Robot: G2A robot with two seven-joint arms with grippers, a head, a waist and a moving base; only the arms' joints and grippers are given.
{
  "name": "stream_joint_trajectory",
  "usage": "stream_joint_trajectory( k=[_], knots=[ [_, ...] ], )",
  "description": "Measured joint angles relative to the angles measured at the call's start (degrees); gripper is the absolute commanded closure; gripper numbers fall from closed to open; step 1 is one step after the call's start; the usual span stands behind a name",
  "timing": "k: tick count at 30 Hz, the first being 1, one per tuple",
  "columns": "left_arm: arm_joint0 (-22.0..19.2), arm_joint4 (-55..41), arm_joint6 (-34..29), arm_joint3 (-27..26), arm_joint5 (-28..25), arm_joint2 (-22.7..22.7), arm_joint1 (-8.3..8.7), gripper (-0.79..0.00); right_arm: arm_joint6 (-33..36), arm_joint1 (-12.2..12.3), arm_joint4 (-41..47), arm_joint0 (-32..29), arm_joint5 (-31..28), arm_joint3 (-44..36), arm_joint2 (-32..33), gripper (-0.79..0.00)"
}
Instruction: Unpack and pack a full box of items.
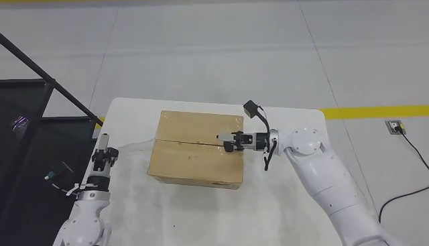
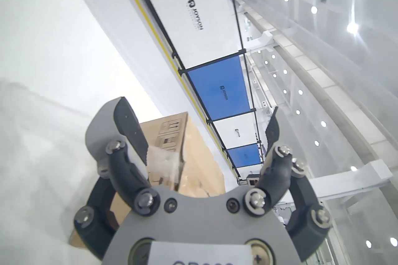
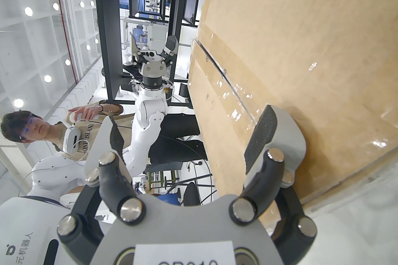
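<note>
Your cardboard box [image 1: 196, 150] sits shut on the white table [image 1: 201, 212], its top seam taped. Your right gripper [image 1: 226, 143] lies over the box's seam, fingers spread and empty. Your left gripper [image 1: 104, 154] hangs well apart from the box, likewise spread and empty.

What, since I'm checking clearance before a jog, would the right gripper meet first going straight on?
Probably the top of the box: the right gripper points across it, open, one finger seemingly at the taped seam. Whether it touches or just skims is unclear.
</note>
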Motion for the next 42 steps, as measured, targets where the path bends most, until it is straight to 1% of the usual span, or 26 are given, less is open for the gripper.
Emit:
stream_joint_trajectory(
  k=[4,9,11,13,18,23,29,31,34,38,42],
  knots=[
    [-2.0,-1.5,1.0,4.8,2.6,1.4,-0.46,-0.785,-0.4,0.6,-1.7,-1.8,1.4,-3.6,0.5,-0.785],
    [-4.0,-2.5,-2.0,10.1,3.5,2.9,-0.74,-0.785,-0.1,1.2,-2.7,-3.2,2.7,-6.3,1.0,-0.785],
    [-5.6,-2.5,-2.4,12.4,3.6,3.9,-0.96,-0.785,-0.1,1.3,-2.8,-3.5,3.0,-6.9,1.1,-0.785],
    [-7.0,-2.9,-3.4,14.2,3.2,5.0,-1.18,-0.785,-0.1,1.4,-2.8,-3.6,3.1,-7.2,1.1,-0.785],
    [-11.4,-7.9,-7.6,19.3,1.3,7.2,-1.88,-0.785,-0.2,1.7,-2.8,-4.0,3.5,-8.0,1.2,-0.785],
    [-15.7,-10.1,-6.5,24.0,-0.2,9.4,-2.75,-0.785,-0.4,2.0,-2.8,-4.5,3.9,-8.8,1.5,-0.785],
    [-19.5,-13.7,-6.3,28.3,-2.3,10.6,-3.62,-0.785,-0.5,2.3,-2.8,-5.1,4.3,-9.7,1.8,-0.785],
    [-20.0,-14.6,-5.4,28.6,-4.0,10.4,-3.82,-0.785,-0.5,2.4,-2.7,-5.2,4.5,-9.8,1.8,-0.785],
    [-19.4,-15.3,-2.9,27.1,-7.4,9.3,-3.97,-0.785,-0.4,2.6,-2.7,-5.3,4.7,-9.9,1.9,-0.785],
    [-16.9,-13.2,0.2,22.2,-10.5,7.6,-3.87,-0.785,-0.2,2.8,-2.5,-5.3,4.7,-9.8,2.1,-0.785],
    [-14.0,-9.3,2.2,16.7,-11.8,6.1,-3.66,-0.785,-0.1,2.9,-2.0,-5.2,4.3,-9.6,2.2,-0.785]
  ],
)
